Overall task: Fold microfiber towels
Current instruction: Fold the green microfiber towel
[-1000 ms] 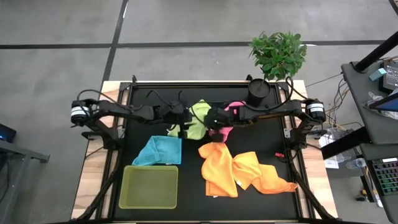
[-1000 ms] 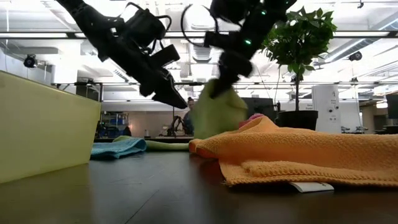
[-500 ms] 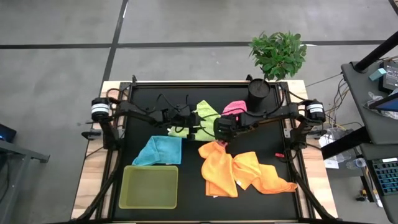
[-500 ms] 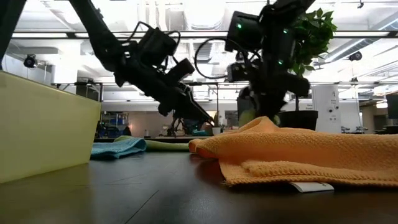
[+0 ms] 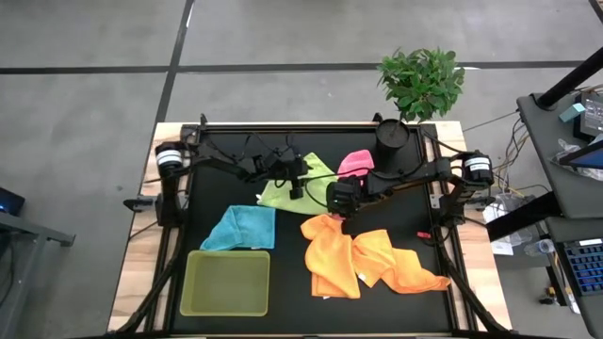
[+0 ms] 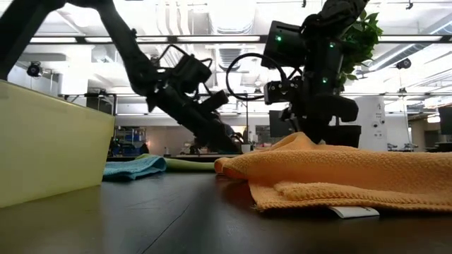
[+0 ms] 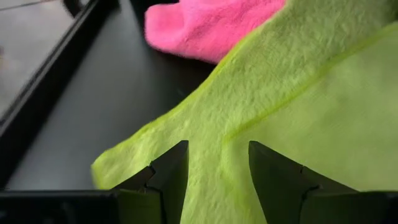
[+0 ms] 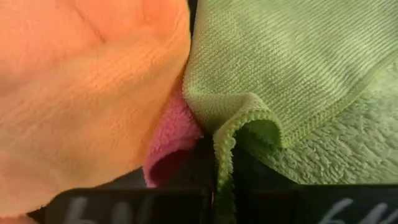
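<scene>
A lime green towel (image 5: 292, 186) lies spread on the black table top, between my two grippers. My right gripper (image 5: 337, 200) is shut on the towel's right edge. My left gripper (image 5: 303, 179) is open and low over the towel's far part. Its fingers (image 7: 171, 177) stand on either side of a crease (image 7: 249, 127), and I cannot tell whether they touch the cloth. A pink towel (image 5: 356, 162) lies at the far right of the green one. A light blue towel (image 5: 240, 228) and two orange towels (image 5: 363, 256) lie nearer. My right gripper pinches the lime green towel's hemmed edge (image 8: 225, 158) between its two shut fingers, where the edge curls over into a small fold. The fingers come from above, slanting down. The rest of the towel lies slack on the table beyond them.
A translucent lime-green tray (image 5: 226, 282) stands at the near left. A dark plant pot (image 5: 391, 139) stands at the far right edge. The orange towel (image 8: 81, 93) and a bit of the pink towel (image 8: 166, 155) lie right beside my right gripper. Orange cloth lies on the table top (image 5: 429, 240) at the near right.
My right gripper has gone down and toward the near edge with the green towel. The towel hung bunched below it before and is now laid out flat. My left gripper has gone down and toward the table's right, over the towel's far part, staying open.
</scene>
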